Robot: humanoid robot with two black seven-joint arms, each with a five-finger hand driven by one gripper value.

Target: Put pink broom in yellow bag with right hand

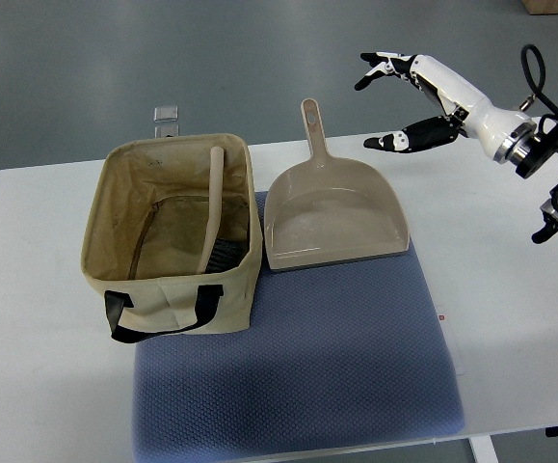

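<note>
My right hand (391, 101) hangs open and empty above the table's (519, 318) far edge, fingers spread, well apart from the bag (172, 236). The broom (211, 207) already stands inside the bag, handle leaning on the far rim, bristles at the bottom. The dustpan (334, 217) lies just beside the bag on the mat (298, 376). I judge the placing done; to finish well, I withdraw clear of the dustpan handle without brushing it.

It looks like a lab: a plain white rectangular table (47, 386) stands on a bare grey floor (163, 48).
</note>
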